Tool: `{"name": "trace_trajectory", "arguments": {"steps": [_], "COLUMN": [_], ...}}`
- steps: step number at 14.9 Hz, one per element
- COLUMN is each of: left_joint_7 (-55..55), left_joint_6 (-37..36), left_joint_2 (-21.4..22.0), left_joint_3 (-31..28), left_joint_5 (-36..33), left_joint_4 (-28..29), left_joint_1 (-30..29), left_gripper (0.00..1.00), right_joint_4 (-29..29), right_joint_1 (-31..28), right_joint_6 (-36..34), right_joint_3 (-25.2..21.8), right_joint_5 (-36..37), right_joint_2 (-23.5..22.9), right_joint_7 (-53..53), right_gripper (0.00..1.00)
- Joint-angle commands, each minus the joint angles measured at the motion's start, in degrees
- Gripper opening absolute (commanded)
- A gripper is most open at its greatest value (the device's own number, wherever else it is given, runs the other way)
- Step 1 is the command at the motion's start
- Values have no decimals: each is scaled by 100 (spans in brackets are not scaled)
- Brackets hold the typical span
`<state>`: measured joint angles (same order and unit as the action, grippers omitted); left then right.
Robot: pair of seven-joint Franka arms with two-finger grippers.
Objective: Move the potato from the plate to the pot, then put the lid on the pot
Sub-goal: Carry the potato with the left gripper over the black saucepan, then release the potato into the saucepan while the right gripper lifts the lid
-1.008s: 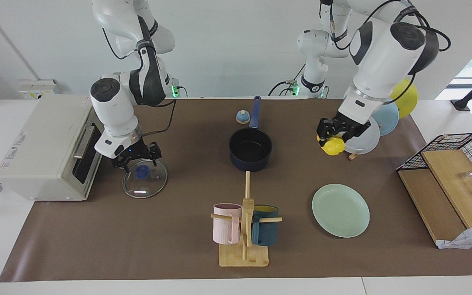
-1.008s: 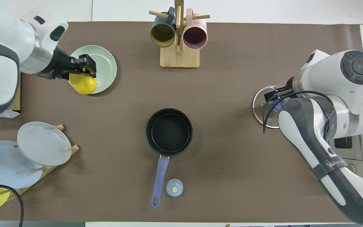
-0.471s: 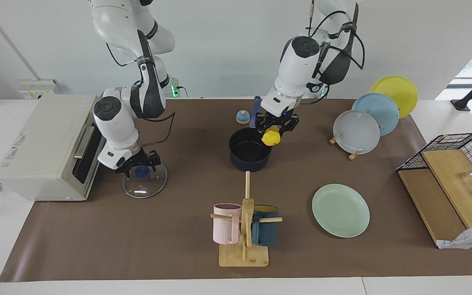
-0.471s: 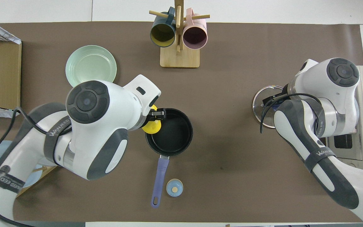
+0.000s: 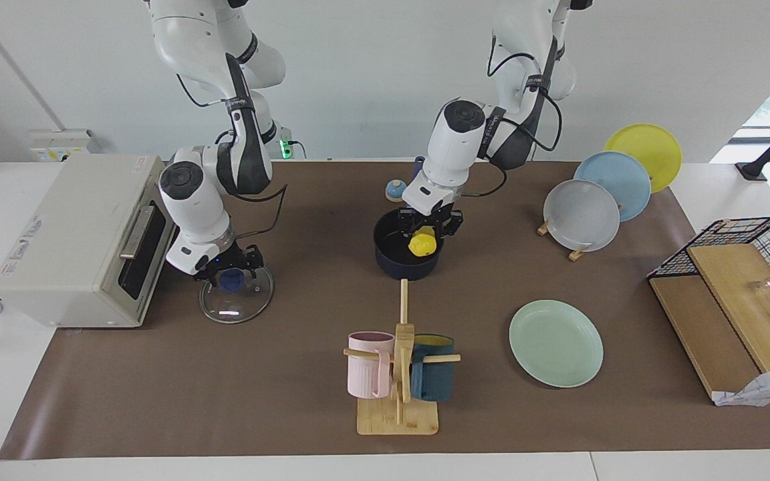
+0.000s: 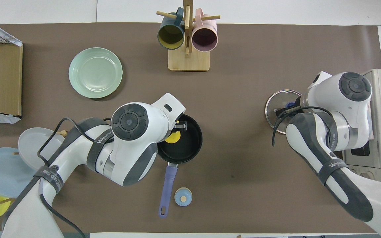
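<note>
My left gripper (image 5: 427, 232) is shut on the yellow potato (image 5: 422, 244) and holds it low over the mouth of the dark navy pot (image 5: 392, 257). In the overhead view the potato (image 6: 172, 138) shows inside the pot's rim (image 6: 195, 138), with the arm covering part of the pot. The mint-green plate (image 5: 555, 343) lies bare toward the left arm's end, farther from the robots than the pot. My right gripper (image 5: 228, 274) is open and low over the glass lid (image 5: 236, 300), with its fingers on either side of the blue knob (image 5: 229, 281). The lid lies flat on the mat.
A toaster oven (image 5: 71, 240) stands beside the lid at the right arm's end. A mug rack (image 5: 398, 374) with pink and teal mugs stands farther from the robots than the pot. A small blue dome (image 5: 395, 190), a plate rack (image 5: 599, 200) and a wire basket (image 5: 746, 254) are also on the table.
My left arm carried the potato from near the plate rack to over the pot and lowered it into the pot's mouth. My right gripper sank a little around the lid's knob.
</note>
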<state>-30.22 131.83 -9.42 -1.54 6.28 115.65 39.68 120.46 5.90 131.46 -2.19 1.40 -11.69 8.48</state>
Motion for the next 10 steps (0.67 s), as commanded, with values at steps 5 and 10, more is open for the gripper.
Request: {"name": "trace_trajectory", "arguments": {"steps": [5,10], "left_joint_7": [-194,-599], "left_joint_6": [729,844], "left_joint_2": [20,-253], "left_joint_3": [-119,-119], "left_joint_5": [-153,-575], "left_joint_4": [687,679], "left_joint_1": [427,602], "left_gripper": [0,0], "right_joint_4": [110,-390], "right_joint_1": [-89,-28], "right_joint_6": [-42,-655], "right_joint_3": [34,43], "right_joint_5": [-52,-43], "right_joint_2": [141,114], "right_joint_7": [259,251], "right_gripper": [57,44]}}
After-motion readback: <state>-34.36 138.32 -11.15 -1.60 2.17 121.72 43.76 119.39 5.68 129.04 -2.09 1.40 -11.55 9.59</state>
